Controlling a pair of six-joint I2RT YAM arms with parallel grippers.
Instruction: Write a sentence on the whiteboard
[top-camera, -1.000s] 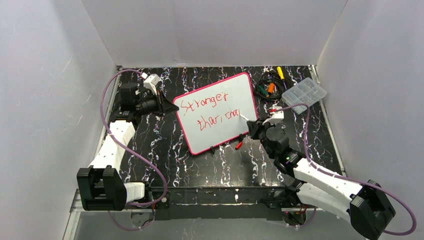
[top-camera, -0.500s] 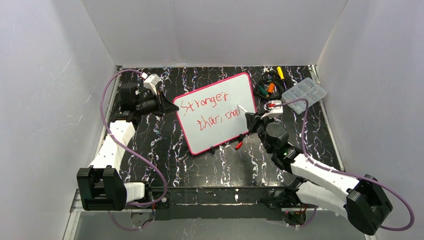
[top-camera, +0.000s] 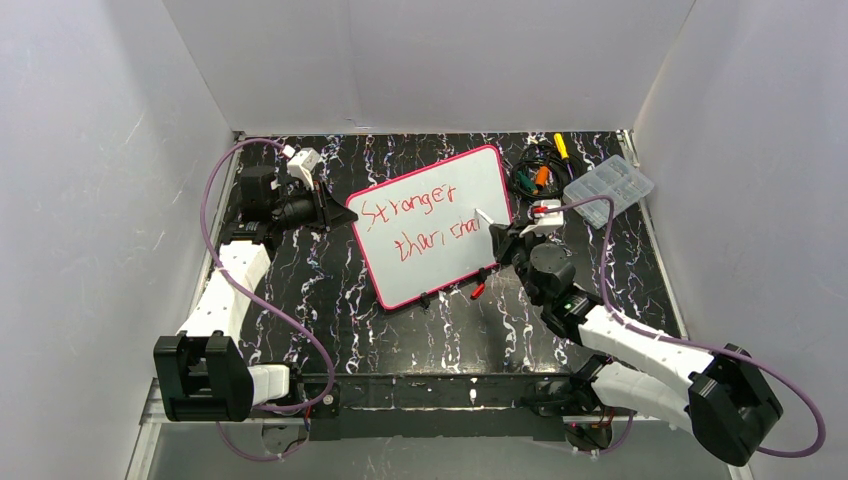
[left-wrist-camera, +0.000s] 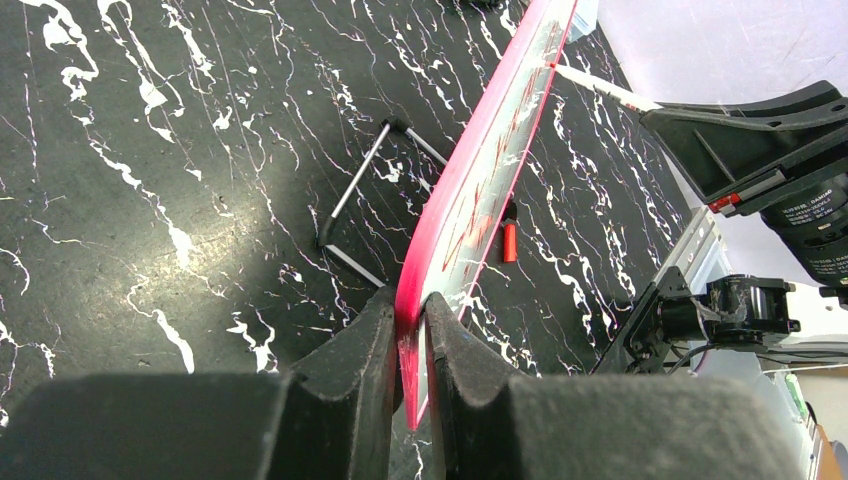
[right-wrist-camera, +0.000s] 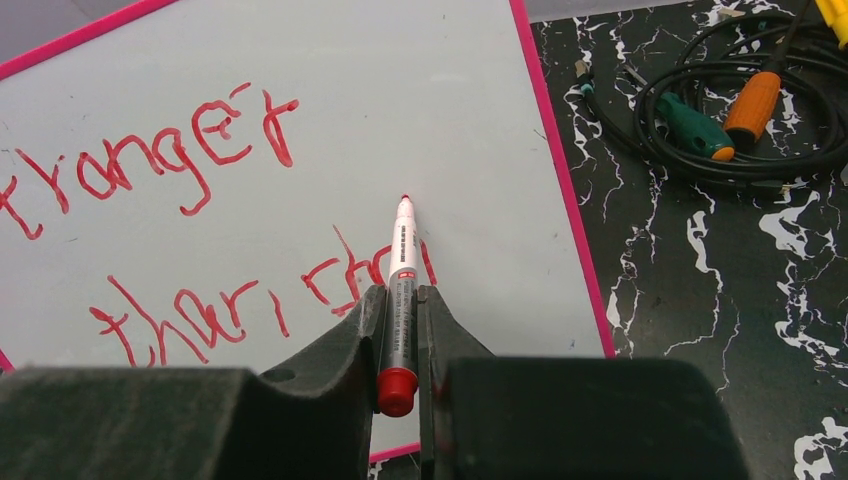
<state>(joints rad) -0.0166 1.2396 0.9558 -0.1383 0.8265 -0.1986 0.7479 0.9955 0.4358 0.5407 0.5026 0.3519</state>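
Observation:
The whiteboard (top-camera: 440, 190) with a pink-red border stands tilted on the black marbled table. The sentence (top-camera: 420, 228) runs across it in two slanted red lines. My left gripper (top-camera: 335, 213) is shut on the board's left corner. In the left wrist view its jaws (left-wrist-camera: 410, 300) pinch the pink edge of the whiteboard (left-wrist-camera: 490, 190). My right gripper (top-camera: 505, 240) is shut on a white marker (right-wrist-camera: 402, 270) with a red end. The marker's tip lies over the whiteboard (right-wrist-camera: 450, 120), just above and right of the last letters of the sentence (right-wrist-camera: 180, 160).
A red marker cap (top-camera: 478, 291) lies by the board's near edge. Behind the right arm lie a coil of cables with orange and green tool handles (top-camera: 535, 178), a yellow screwdriver (top-camera: 561, 146) and a clear compartment box (top-camera: 608, 188). White walls enclose the table.
My right gripper has carried the marker tip up the board, away from the second line's end, and has hardly moved in the last half second. The left gripper and the board are still.

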